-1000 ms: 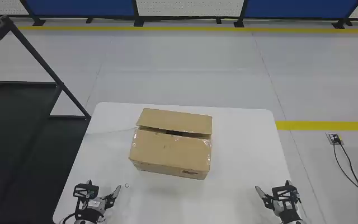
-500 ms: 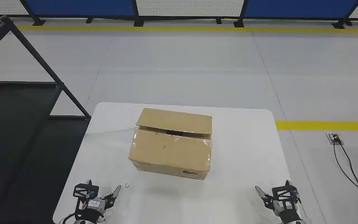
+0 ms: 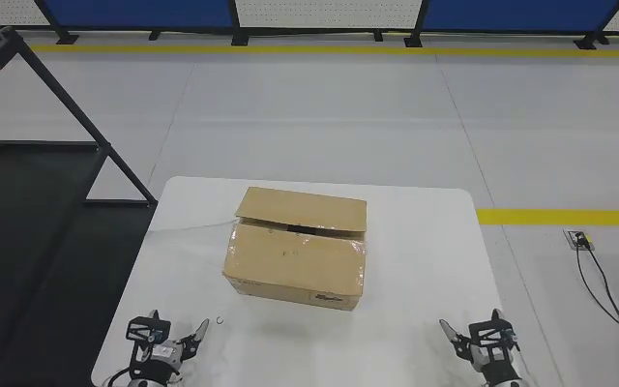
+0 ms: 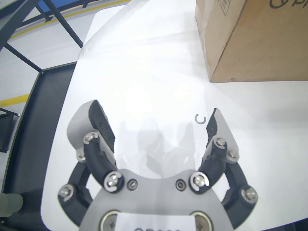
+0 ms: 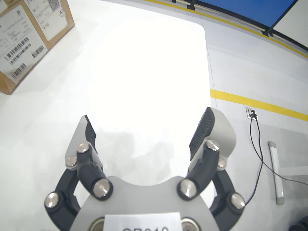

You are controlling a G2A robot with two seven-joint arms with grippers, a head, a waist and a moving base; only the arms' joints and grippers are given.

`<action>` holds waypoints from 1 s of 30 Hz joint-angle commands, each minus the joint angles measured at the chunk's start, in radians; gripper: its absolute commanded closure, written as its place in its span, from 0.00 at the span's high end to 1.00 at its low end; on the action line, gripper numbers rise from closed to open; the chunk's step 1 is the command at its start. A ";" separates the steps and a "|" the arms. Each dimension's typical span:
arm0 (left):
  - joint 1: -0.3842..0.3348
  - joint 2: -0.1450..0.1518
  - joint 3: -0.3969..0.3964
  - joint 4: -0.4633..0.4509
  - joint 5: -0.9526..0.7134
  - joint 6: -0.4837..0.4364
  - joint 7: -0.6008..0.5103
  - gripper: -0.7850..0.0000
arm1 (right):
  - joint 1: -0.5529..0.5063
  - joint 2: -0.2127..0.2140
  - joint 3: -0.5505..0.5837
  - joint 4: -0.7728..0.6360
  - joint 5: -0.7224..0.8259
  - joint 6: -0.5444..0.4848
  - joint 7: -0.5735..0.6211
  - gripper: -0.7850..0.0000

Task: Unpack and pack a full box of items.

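A brown cardboard box [image 3: 297,257] sits mid-table with its flaps closed, one back flap slightly lifted. One corner of the box [image 4: 252,29] shows in the left wrist view, and its labelled side [image 5: 28,32] in the right wrist view. My left gripper [image 3: 170,342] hovers open at the near left corner of the table, empty; its fingertips [image 4: 154,117] are well short of the box. My right gripper [image 3: 479,335] hangs open and empty at the near right corner, its own wrist view showing the gripper [image 5: 149,123] over bare table.
A small metal C-shaped ring [image 4: 200,118] lies on the white table [image 3: 416,290] beside my left gripper. A strip of clear tape [image 4: 134,8] trails from the box toward the left edge. A black metal frame [image 3: 68,106] stands left of the table.
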 commanded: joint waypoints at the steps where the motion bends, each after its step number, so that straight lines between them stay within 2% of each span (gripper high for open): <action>1: -0.008 -0.001 -0.011 0.006 -0.041 -0.014 0.006 1.00 | 0.000 -0.002 -0.010 -0.015 -0.018 0.000 -0.022 1.00; 7: -0.029 0.002 -0.073 0.003 -0.077 -0.083 0.086 1.00 | 0.029 -0.013 -0.062 -0.069 -0.012 0.040 -0.017 1.00; 9: -0.041 0.003 -0.081 0.001 0.000 -0.039 0.110 1.00 | 0.052 -0.017 -0.078 -0.078 0.006 0.056 0.004 1.00; 11: -0.049 0.003 -0.080 -0.004 -0.014 -0.068 0.131 1.00 | 0.075 -0.022 -0.102 -0.086 0.001 0.092 0.025 1.00; 13: -0.059 0.005 -0.094 -0.007 -0.030 -0.104 0.126 1.00 | 0.093 -0.027 -0.125 -0.091 -0.003 0.119 0.035 1.00; 15: -0.059 0.005 -0.094 -0.007 -0.030 -0.104 0.126 1.00 | 0.103 -0.030 -0.141 -0.091 -0.027 0.142 0.038 1.00; 26: -0.058 0.004 -0.090 -0.005 -0.040 -0.111 0.123 1.00 | 0.103 -0.030 -0.141 -0.091 -0.027 0.142 0.038 1.00; 28: -0.075 0.004 -0.084 -0.007 -0.098 -0.173 0.110 1.00 | 0.105 -0.031 -0.141 -0.089 -0.025 0.139 0.040 1.00; 30: -0.110 0.002 -0.088 0.008 -0.108 -0.143 0.117 1.00 | 0.108 -0.033 -0.149 -0.089 -0.024 0.133 0.040 1.00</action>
